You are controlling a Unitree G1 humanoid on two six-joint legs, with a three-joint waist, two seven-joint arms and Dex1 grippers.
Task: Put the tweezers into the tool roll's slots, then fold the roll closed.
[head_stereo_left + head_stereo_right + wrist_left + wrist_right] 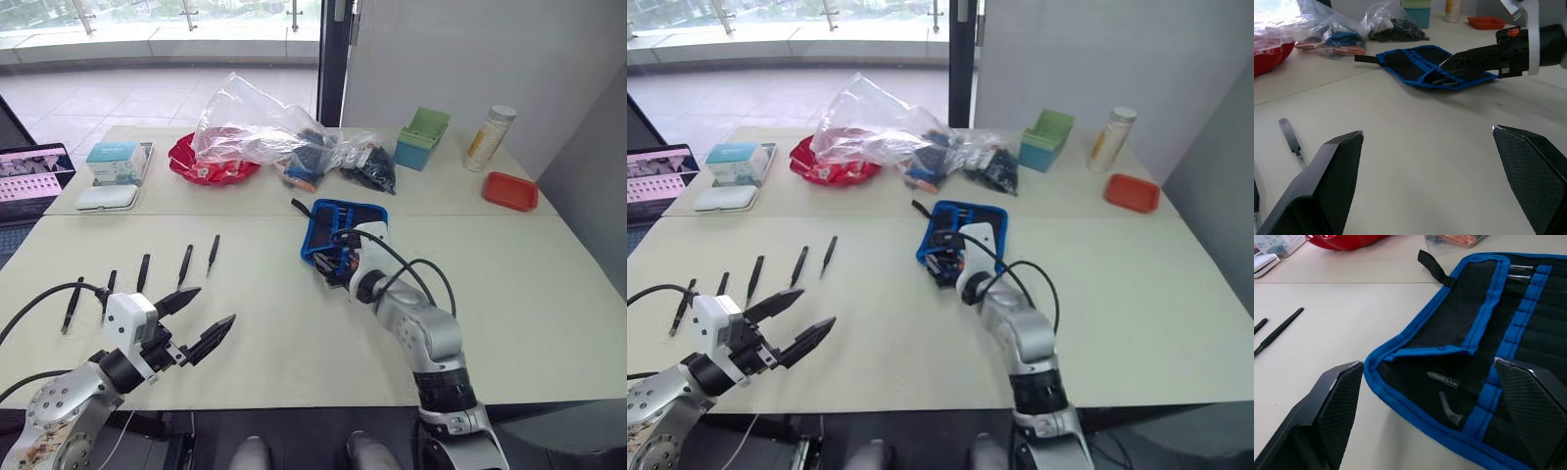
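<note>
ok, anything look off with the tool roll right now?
One thing: the tool roll lies open with its inner flap folded over at a slant, partly covering the inner face. The five tweezers lie in a tidy row on the table, apart from the roll. Nothing looks spilled or damaged.

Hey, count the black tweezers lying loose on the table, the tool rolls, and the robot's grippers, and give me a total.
tweezers: 5
tool roll: 1
Grippers: 2 (left gripper, right gripper)
Total: 8

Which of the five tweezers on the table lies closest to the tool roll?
The last one in the row, at the end toward the tool roll; the other four lie farther toward the robot's left.
</note>
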